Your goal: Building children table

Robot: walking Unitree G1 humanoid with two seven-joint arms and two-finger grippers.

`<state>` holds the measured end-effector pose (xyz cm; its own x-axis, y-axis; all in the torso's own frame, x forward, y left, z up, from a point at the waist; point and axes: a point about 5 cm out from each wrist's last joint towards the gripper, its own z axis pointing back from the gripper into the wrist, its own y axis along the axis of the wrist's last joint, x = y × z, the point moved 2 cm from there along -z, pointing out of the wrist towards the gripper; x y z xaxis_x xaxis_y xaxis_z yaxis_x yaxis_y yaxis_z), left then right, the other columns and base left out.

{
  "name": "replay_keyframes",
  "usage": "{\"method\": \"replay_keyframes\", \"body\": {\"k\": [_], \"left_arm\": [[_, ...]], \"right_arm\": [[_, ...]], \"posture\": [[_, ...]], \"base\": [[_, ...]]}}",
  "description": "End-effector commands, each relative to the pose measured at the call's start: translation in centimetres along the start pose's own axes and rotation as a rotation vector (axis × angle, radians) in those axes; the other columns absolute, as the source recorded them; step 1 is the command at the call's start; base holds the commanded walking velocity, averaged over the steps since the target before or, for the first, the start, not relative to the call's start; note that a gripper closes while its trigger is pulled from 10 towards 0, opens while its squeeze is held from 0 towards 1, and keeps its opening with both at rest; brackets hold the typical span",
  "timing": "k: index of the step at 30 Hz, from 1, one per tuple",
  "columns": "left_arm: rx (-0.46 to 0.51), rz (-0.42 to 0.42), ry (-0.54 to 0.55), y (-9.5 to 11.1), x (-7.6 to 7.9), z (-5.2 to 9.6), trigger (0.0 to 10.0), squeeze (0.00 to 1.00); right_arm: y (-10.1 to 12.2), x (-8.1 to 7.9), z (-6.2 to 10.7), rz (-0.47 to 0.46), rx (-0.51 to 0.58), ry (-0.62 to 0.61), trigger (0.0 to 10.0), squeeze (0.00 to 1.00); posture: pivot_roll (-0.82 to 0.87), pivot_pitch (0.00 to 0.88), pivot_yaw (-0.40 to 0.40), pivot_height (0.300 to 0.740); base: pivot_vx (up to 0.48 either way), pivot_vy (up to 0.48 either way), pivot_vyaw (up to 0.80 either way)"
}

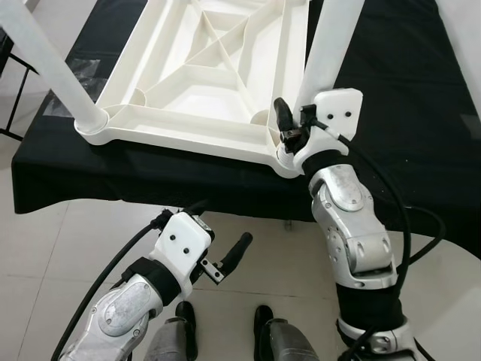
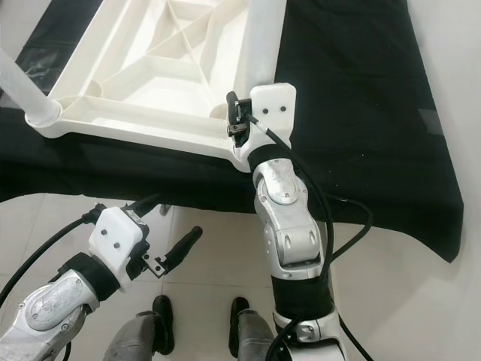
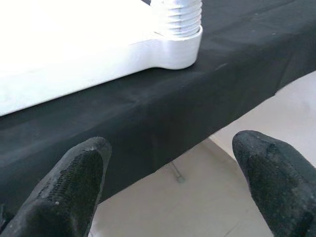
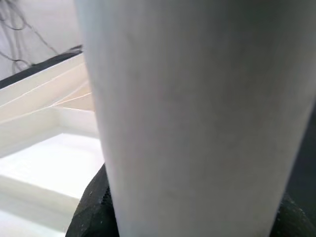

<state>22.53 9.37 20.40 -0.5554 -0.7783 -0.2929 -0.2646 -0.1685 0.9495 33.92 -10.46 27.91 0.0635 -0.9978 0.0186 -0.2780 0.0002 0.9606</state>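
Landmark: a white plastic tabletop (image 1: 203,83) lay upside down, ribbed underside up, on a table (image 1: 406,83) covered with a black cloth (image 2: 361,113); everything below is placed against this tabletop.
Near right corner: a white leg (image 1: 331,45) stood upright in the corner socket, at the edge closest to the robot.
Near left corner: a second white leg (image 1: 56,75) stood in its socket and leaned away toward the robot's left; in the left wrist view the near right leg's threaded base (image 3: 177,17) sat in its corner collar.
Right pincer (image 1: 294,120): raised to the near right corner, its black fingers (image 4: 91,207) closed around the lower part of that leg, just above the socket; in the right wrist view the leg stood between the fingers.
Left pincer (image 1: 229,259): below the tabletop's near edge and in front of the hanging cloth, over the tiled floor (image 1: 45,263), touching nothing.
Left pincer state: spread wide, with two black fingertips (image 3: 74,182) well apart and nothing between them.
Below the tabletop: a person's feet (image 1: 225,320) stood on the tiles close to the table.
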Motion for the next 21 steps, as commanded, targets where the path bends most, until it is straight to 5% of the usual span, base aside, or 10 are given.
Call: {"method": "replay_keyframes", "body": {"k": [1,6,16,21], "left_arm": [[-0.006,0.013,-0.01,-0.4,0.5,0.0,10.0,0.0],[0.002,0.003,-0.007,-0.3,0.3,-0.2,10.0,0.0],[0.01,-0.012,-0.007,-0.2,0.0,-0.3,10.0,0.0],[0.021,-0.027,-0.007,0.0,-0.3,-0.7,10.0,0.0]], "right_arm": [[-6.6,1.5,0.9,-0.062,-0.311,-0.077,10.0,0.0],[-5.2,0.6,0.4,-0.281,-0.2,-0.04,10.0,0.0],[-3.3,-1.3,0.9,-0.225,-0.043,0.165,10.0,0.0],[-2.2,-1.6,0.7,-0.052,0.078,0.263,10.0,0.0]], "posture": [[0.08,0.407,-0.045,0.74],[0.08,0.402,-0.045,0.74],[0.08,0.399,-0.038,0.74],[0.09,0.392,-0.036,0.74]], "base": [[0.0,0.0,0.0],[0.0,0.0,0.0],[0.0,0.0,0.0],[0.0,0.0,0.0]]}}
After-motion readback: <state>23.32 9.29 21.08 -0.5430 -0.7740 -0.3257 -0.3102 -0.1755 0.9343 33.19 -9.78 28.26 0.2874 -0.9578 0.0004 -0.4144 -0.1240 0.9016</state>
